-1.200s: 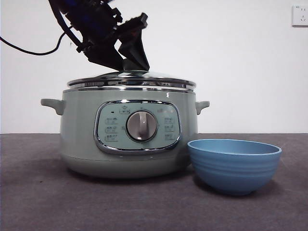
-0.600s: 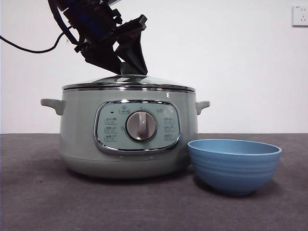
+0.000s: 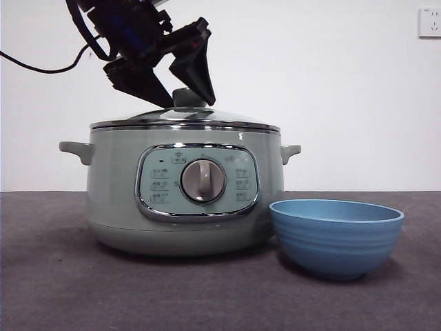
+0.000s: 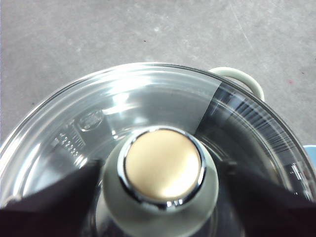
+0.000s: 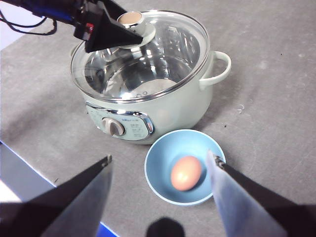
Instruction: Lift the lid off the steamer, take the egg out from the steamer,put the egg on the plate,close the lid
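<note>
The glass lid sits flat on the pale green steamer. My left gripper is open, one jaw on each side of the lid's knob; in the left wrist view the knob lies between the jaws. The brown egg lies in the blue bowl, the plate, right of the steamer. The bowl's wall hides the egg in the front view. My right gripper is open and empty, high above the bowl.
A black cable hangs from the left arm at the upper left. A wall socket is at the top right. The grey table's edge runs close to the steamer's panel side.
The lid came down from slightly raised and tilted to flat on the steamer's rim. The left gripper's jaws then spread apart off the knob.
</note>
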Tool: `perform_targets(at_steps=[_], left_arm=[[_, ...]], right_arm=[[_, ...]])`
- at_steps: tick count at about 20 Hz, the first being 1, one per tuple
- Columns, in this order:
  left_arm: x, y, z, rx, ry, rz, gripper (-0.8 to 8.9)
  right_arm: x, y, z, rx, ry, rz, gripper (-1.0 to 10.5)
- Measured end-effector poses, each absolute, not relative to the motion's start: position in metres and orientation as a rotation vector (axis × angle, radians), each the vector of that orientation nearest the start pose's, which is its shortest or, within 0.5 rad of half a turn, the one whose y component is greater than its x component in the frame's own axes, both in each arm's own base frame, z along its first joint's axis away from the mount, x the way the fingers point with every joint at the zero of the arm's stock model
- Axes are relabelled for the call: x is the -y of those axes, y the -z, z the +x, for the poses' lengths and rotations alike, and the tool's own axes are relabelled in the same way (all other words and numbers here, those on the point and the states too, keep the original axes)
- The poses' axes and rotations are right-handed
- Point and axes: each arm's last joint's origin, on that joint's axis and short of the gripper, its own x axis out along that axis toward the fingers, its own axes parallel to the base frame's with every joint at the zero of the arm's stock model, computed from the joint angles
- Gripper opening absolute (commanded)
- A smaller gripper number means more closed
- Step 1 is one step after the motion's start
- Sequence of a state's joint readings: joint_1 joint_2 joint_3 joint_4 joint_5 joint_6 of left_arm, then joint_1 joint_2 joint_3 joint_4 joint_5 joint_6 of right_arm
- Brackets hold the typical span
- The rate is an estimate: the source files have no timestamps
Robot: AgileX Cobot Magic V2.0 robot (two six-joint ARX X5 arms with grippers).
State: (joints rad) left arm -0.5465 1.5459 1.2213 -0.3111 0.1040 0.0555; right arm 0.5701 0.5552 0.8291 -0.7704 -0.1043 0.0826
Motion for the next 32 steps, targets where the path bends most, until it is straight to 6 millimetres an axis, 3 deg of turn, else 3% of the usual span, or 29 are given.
perform_targets(at_steps=[3,5,8,10,15,18,21,22,24,32], left_arm=[[0.176,-0.308,0.283,-0.592,0.646,0.186,5.40],[0.169,-0.335,0.272,-0.561,0.648,0.178,5.39],[0.151,-0.377,0.241,-0.565,0.664,0.173,5.33],[0.136,-0.394,0.216,-0.644,0.684,0.181,5.31],[0.097,-0.409,0.147,-0.825,0.737,0.187,5.24],[0.079,-0.413,0.118,-0.870,0.736,0.193,3.21],[0.073,-0.415,0.108,-0.860,0.737,0.191,0.52],[0.073,-0.416,0.108,-0.859,0.737,0.191,-0.20],[0.073,-0.415,0.109,-0.862,0.737,0.192,-0.08],[0.074,-0.415,0.109,-0.862,0.735,0.193,-0.03]], right_arm=[[-0.057,-0.321,0.083,-0.519,-0.639,-0.039,3.2],[-0.057,-0.321,0.083,-0.519,-0.639,-0.039,3.2],[-0.057,-0.321,0.083,-0.519,-0.639,-0.039,3.2],[-0.057,-0.321,0.083,-0.519,-0.639,-0.039,3.2],[-0.056,-0.318,0.081,-0.556,-0.656,-0.042,3.2],[-0.057,-0.314,0.079,-0.610,-0.709,-0.037,3.2],[-0.057,-0.311,0.077,-0.653,-0.727,-0.037,2.8],[-0.057,-0.310,0.077,-0.663,-0.725,-0.037,1.8],[-0.057,-0.309,0.077,-0.680,-0.723,-0.038,-0.2],[-0.056,-0.308,0.077,-0.699,-0.720,-0.042,0.0]])
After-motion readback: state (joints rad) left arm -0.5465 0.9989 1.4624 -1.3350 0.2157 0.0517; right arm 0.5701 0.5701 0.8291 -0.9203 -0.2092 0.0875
